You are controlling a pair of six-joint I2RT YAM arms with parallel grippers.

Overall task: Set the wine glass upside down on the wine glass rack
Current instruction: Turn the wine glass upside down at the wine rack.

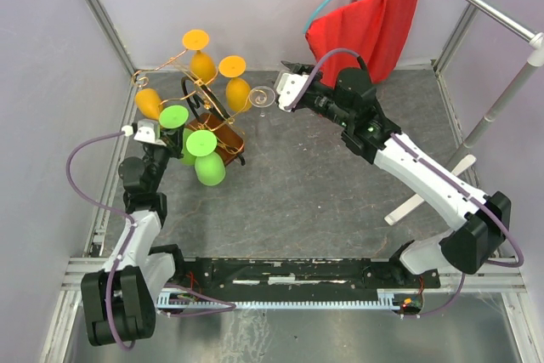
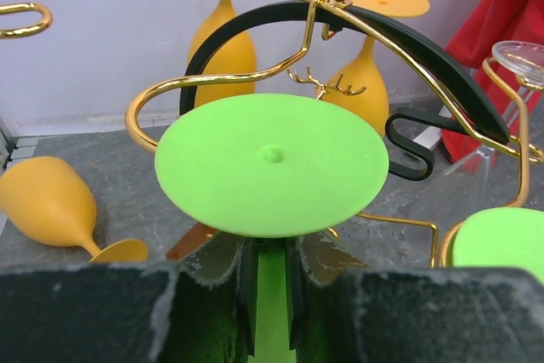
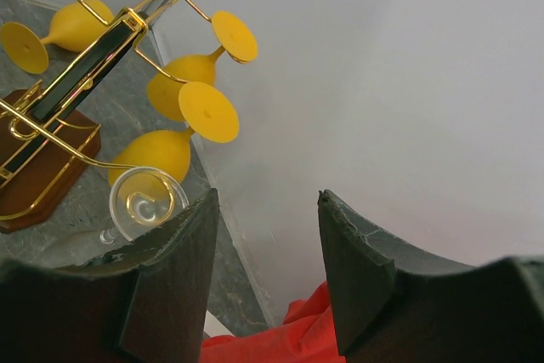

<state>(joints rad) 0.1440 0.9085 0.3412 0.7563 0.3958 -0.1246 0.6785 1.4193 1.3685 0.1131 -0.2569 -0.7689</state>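
The green wine glass [image 2: 270, 163] is grasped by its stem in the left gripper [image 2: 270, 282], foot up, at the left of the wine glass rack [image 1: 234, 147]. The right gripper [image 3: 263, 235] is held released and empty near 1 clear glass [image 3: 144, 201]

Logged left arm [image 1: 136, 227] rising from its base at the near-left corner, folded sharply at the elbow, forearm directed up and away toward the far left. Found left gripper [image 2: 270, 295] nearly closed, fingers [image 2: 223, 295] pinching the stem of a green wine glass [image 2: 272, 163] from both sides, foot of the glass uppermost. Recorded right arm [image 1: 425, 172] stretched long from the near-right base, running diagonally toward the far centre, wrist pointing left. Saw right gripper [image 3: 265, 210] with jaws parted, nothing between its fingers [image 3: 174, 252]. Noted the two grippers well apart, left one nearer the bases, right one farther back.
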